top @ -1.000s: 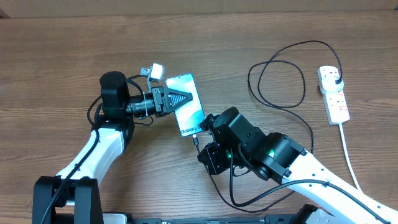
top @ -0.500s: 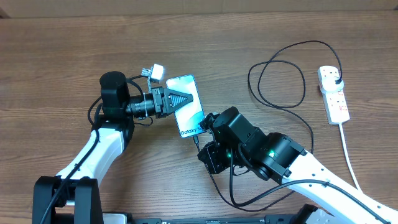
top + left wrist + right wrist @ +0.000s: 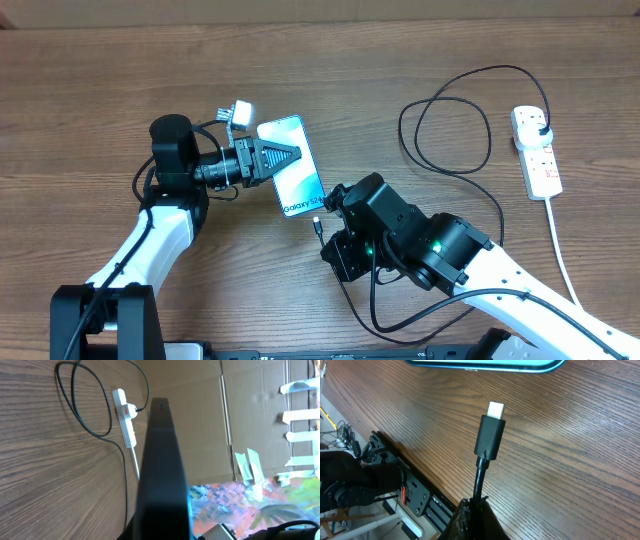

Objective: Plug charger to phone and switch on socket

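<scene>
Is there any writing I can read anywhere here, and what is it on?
"Galaxy S24": on the phone screen, near its lower end.
The socket: red marks only, no legible writing.
Nothing else carries readable text.

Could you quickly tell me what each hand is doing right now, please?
Left hand: closed on the phone.
Right hand: closed on the charger.
</scene>
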Motion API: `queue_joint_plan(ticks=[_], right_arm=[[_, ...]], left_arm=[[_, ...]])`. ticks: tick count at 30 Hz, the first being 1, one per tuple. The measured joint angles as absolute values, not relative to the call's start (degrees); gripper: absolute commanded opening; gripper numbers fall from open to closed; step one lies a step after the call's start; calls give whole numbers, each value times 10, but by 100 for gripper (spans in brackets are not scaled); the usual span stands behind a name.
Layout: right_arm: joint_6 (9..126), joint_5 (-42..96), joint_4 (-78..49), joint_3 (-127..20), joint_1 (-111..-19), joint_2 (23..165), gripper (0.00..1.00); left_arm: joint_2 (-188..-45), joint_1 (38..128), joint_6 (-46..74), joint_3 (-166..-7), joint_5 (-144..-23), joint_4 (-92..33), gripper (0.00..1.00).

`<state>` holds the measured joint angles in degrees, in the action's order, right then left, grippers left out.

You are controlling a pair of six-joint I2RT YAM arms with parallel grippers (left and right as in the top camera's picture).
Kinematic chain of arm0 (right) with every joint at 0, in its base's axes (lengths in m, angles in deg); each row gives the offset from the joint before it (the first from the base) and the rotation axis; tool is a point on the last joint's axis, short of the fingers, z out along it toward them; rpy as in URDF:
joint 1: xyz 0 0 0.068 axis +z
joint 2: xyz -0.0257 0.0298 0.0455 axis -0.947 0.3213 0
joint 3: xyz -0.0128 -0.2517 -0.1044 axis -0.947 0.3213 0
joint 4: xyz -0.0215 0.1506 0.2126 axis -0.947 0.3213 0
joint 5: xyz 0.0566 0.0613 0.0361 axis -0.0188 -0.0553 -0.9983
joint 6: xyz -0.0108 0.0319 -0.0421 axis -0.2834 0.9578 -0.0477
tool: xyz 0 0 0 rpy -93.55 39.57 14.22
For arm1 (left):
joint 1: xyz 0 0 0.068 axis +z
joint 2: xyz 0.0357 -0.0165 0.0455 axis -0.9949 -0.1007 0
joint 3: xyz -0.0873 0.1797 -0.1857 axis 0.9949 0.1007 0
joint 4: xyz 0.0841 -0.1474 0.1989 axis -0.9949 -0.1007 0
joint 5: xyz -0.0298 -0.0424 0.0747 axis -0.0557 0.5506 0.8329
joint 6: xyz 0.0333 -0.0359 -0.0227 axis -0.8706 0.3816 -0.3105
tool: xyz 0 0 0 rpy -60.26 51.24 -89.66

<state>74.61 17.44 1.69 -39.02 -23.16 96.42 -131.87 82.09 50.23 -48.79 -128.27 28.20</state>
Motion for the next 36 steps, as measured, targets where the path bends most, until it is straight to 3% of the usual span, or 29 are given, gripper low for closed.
queue_joint_plan(ticks=[6, 18, 27, 36], right_arm=[[746, 175, 36, -390, -232, 940, 4], [748, 221, 40, -390, -232, 760, 4], [748, 212, 16, -390, -232, 793, 4], [751, 193, 11, -390, -232, 831, 4]], left_arm=[[-1319, 821, 545, -488, -1282, 282, 4], [-1319, 820, 622, -488, -1269, 337, 4], [-1328, 796, 650, -506, -1295, 377, 4], [-1435, 784, 650, -608, -1377, 381, 4]])
